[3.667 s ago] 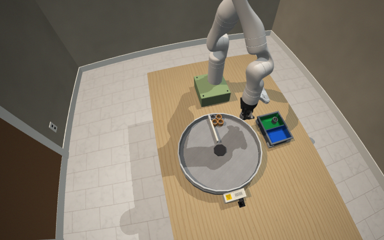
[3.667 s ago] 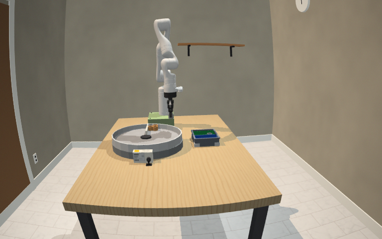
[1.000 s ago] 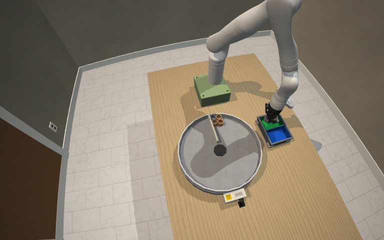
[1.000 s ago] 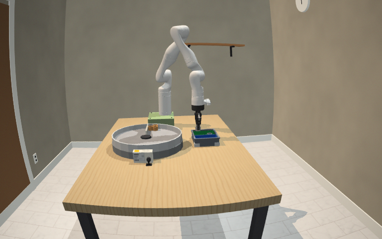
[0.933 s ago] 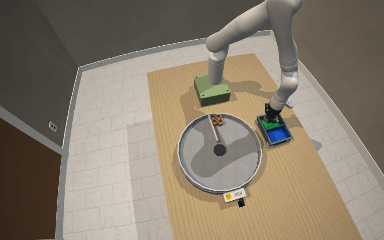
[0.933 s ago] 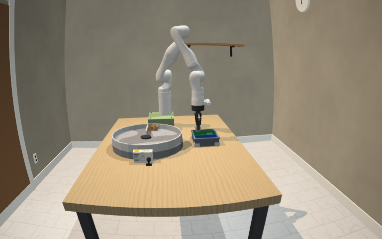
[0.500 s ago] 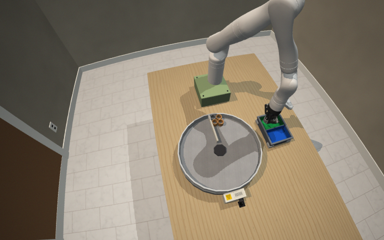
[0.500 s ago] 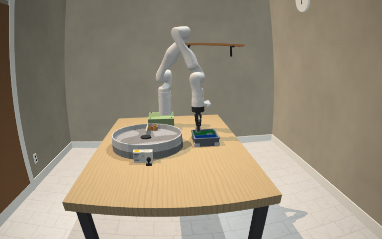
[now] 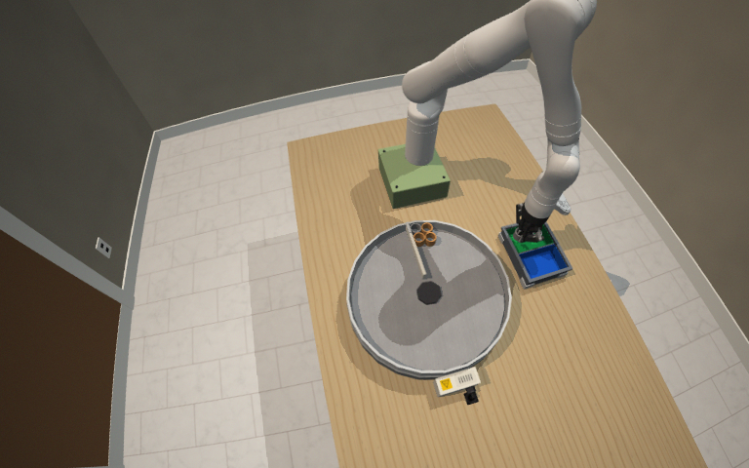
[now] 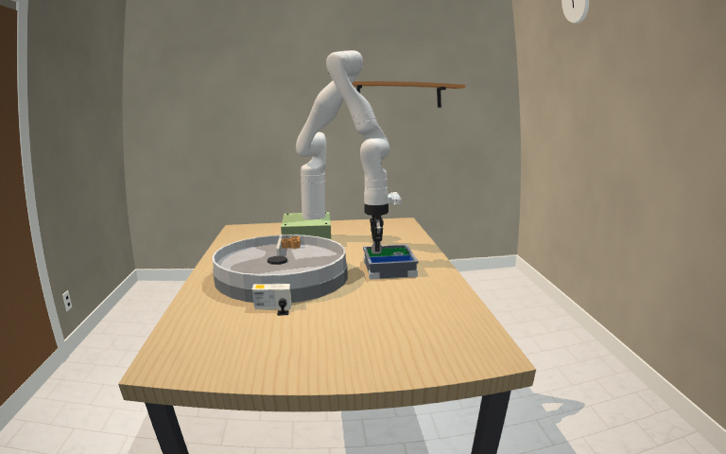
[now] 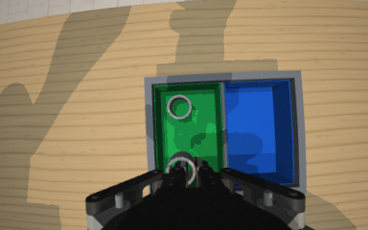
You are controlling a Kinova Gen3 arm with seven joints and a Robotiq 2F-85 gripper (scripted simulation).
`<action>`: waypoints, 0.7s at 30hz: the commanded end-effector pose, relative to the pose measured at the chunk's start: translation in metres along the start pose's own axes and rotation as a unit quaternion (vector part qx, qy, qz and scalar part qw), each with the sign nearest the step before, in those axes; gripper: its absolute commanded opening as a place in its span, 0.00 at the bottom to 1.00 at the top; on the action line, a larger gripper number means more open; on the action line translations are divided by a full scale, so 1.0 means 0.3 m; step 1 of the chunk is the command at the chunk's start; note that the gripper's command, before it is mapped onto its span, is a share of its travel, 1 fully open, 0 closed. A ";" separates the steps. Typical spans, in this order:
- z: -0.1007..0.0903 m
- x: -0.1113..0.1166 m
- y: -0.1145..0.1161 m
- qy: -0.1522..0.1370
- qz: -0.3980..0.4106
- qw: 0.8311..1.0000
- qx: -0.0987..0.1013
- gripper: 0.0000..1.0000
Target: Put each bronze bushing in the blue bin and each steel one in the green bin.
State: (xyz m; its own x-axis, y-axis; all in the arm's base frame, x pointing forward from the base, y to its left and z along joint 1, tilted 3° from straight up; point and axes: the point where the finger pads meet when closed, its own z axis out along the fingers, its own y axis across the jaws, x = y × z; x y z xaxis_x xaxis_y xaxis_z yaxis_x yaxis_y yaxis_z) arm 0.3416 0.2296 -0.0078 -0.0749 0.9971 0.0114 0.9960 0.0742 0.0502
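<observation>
My gripper [image 9: 529, 236] [image 10: 376, 248] [image 11: 191, 165] is shut on a steel bushing [image 11: 180, 155], one finger inside the ring, over the green bin's near part in the wrist view. Another steel bushing [image 11: 169, 106] [image 10: 398, 253] lies in the green bin [image 11: 206, 105] [image 10: 388, 250]. The blue bin [image 9: 543, 265] [image 11: 251, 107] beside it shows no bushing. On the turntable [image 9: 380, 297] [image 10: 240, 261], three bronze bushings [image 9: 430, 243] [image 10: 291, 242] and a grey, steel-looking bushing [image 9: 414, 224] cluster against the divider bar near the rim. The fingers partly hide the green bin's near end.
The pale divider bar [image 9: 417, 256] runs from the turntable's rim towards its dark hub [image 9: 429, 292] [image 10: 277, 260]. A white box [image 9: 457, 381] [image 10: 271, 296] with a small black device stands at the turntable's front. The green robot base [image 9: 413, 176] is behind it. Grey walls surround both bins.
</observation>
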 end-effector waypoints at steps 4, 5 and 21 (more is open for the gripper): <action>0.014 0.001 -0.004 -0.001 -0.001 1.000 0.001 0.00; 0.018 0.001 -0.004 -0.001 -0.001 1.000 0.001 0.00; 0.046 0.001 -0.004 -0.001 -0.001 1.000 0.001 0.00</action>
State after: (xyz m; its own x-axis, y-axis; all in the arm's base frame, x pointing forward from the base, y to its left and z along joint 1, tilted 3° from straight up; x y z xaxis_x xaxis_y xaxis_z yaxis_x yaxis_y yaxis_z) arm 0.3421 0.2299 -0.0188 -0.0750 0.9971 0.0117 0.9960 0.0743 0.0503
